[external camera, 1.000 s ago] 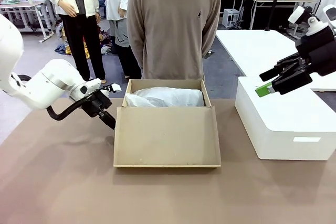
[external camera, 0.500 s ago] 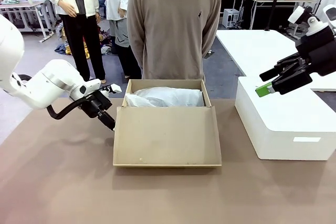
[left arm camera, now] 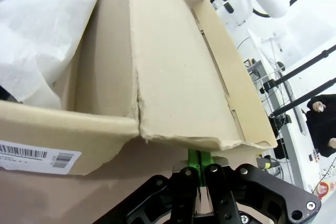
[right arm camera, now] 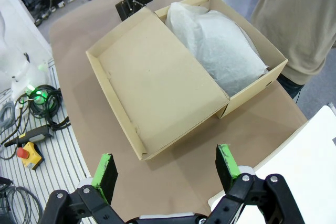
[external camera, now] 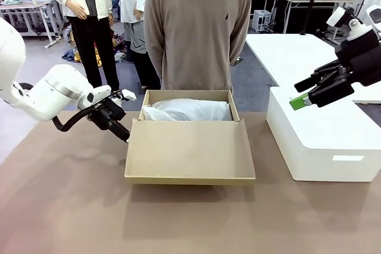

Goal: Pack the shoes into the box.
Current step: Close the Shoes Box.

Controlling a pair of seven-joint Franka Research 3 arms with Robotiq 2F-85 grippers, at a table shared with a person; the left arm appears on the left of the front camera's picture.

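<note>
Since the earlier front frame the box's (external camera: 189,141) flap lid has risen off the table, its left edge against the closed left gripper (external camera: 124,135), while the right gripper (external camera: 305,93) hangs open well to the box's right. From the left wrist, pressed-together green pads (left arm camera: 199,160) sit just under the flap's torn edge. From the right wrist, spread fingers (right arm camera: 105,170) hover off to the side of the box (right arm camera: 178,72), tissue paper (right arm camera: 215,40) inside.

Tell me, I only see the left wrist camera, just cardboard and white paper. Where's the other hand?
Observer: The right hand hangs open above the white plastic box, to the shoebox's right.
Child: Is anybody there?
Observer: Yes, a person stands just behind the shoebox, across the table.
Child: Is the lid flat down?
Observer: No, the lid's near edge looks raised off the table, the shut left hand at its left edge.
</note>
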